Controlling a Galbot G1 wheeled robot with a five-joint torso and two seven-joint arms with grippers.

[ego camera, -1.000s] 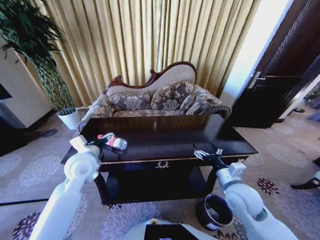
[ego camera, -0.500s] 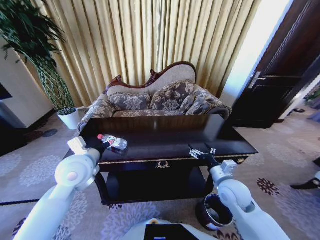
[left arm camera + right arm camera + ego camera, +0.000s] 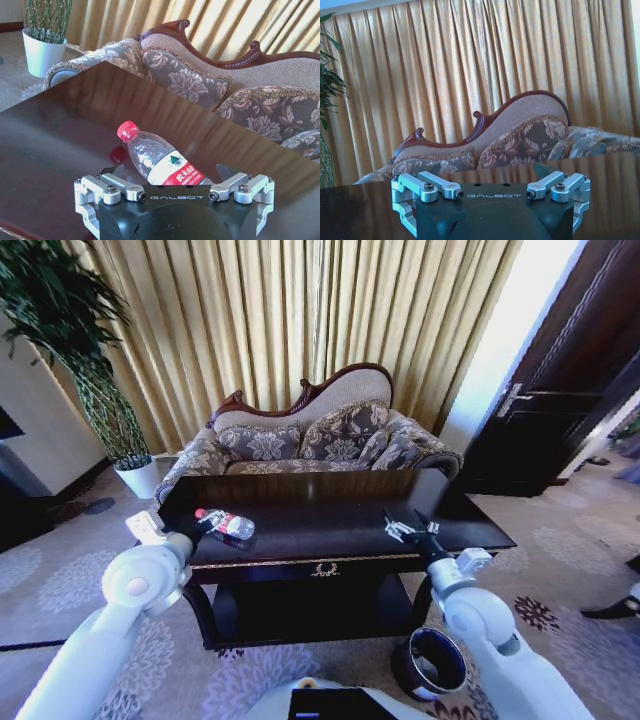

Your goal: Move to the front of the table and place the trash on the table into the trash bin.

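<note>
trash bin [image 3: 430, 662]: inside looks bare | bottle [image 3: 160, 162]: on table [image 3: 320, 530] | left gripper [image 3: 170, 175], right gripper [image 3: 490, 185]: spread wide, holding nothing

The bench [image 3: 330, 525] is dark brown and glossy, with a gold trim line and a gold emblem [image 3: 324, 569] at the near front. The bottle [image 3: 159, 162] is clear, with a red cap and a red label. The trash bin [image 3: 430, 663] is dark with a pale ring at its rim. The sofa [image 3: 310, 440] has a brown floral pattern, and the curtains [image 3: 300, 320] are golden. The carpet [image 3: 60, 580] is grey-beige with purple flowers.
</note>
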